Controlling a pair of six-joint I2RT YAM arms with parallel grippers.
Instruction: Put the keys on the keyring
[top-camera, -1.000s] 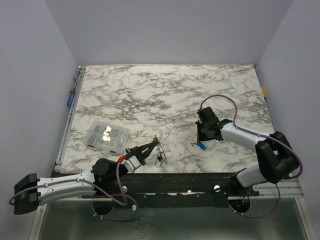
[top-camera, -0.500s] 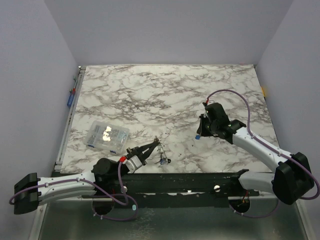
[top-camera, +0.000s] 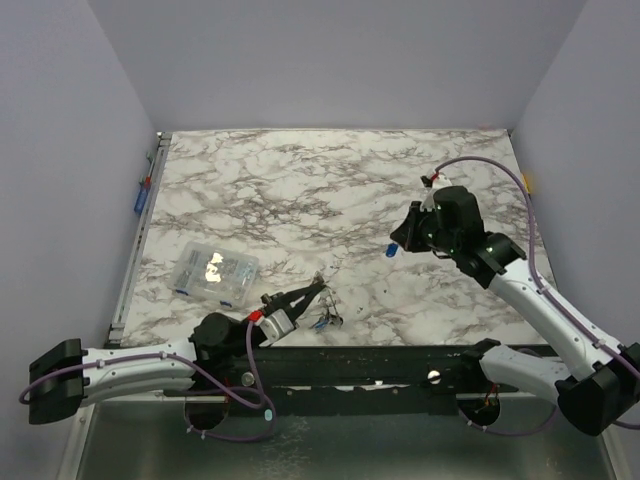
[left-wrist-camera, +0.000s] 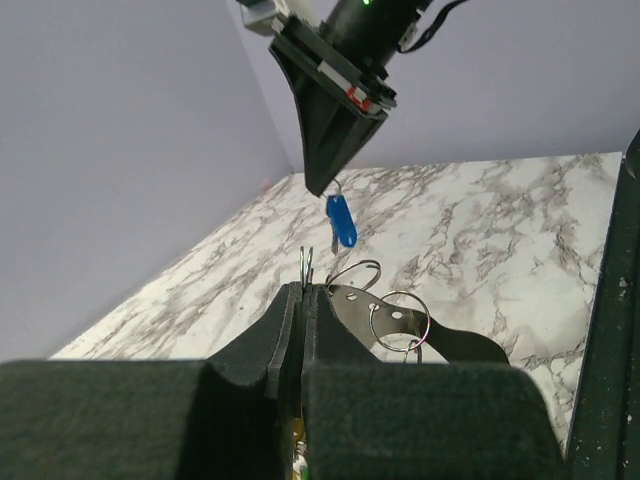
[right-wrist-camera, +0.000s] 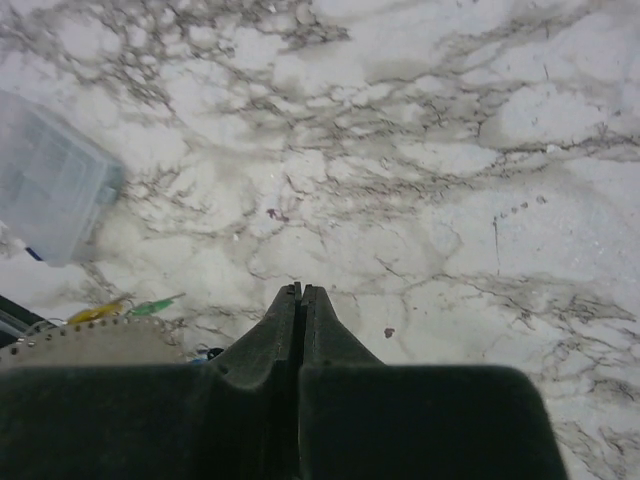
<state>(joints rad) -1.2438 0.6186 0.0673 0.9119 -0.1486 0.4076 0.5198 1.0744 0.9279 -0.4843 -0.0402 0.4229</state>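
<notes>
My left gripper (top-camera: 318, 285) (left-wrist-camera: 304, 290) is raised near the table's front edge. It is shut on the thin wire of the keyring (left-wrist-camera: 307, 264), which sticks up between its fingertips. More wire loops (left-wrist-camera: 398, 320) and a flat metal tab with holes lie just behind it. My right gripper (top-camera: 399, 240) (left-wrist-camera: 320, 186) (right-wrist-camera: 301, 290) hovers above the table, shut on a blue key (top-camera: 391, 251) (left-wrist-camera: 342, 222) that dangles from its tip. In the right wrist view this key is hidden under the fingers. A yellow key (right-wrist-camera: 95, 313) and a green key (right-wrist-camera: 155, 304) are seen near the left gripper.
A clear plastic box (top-camera: 213, 270) (right-wrist-camera: 48, 180) lies at the front left of the marble table (top-camera: 330, 190). A small cluster of rings and keys (top-camera: 326, 321) hangs from the left gripper near the front edge. Lilac walls close in three sides, and a blue object (top-camera: 140, 200) sits on the left rail.
My right gripper has lifted the blue key off the table and carried it up. The left gripper has edged slightly right, still holding the keyring.
</notes>
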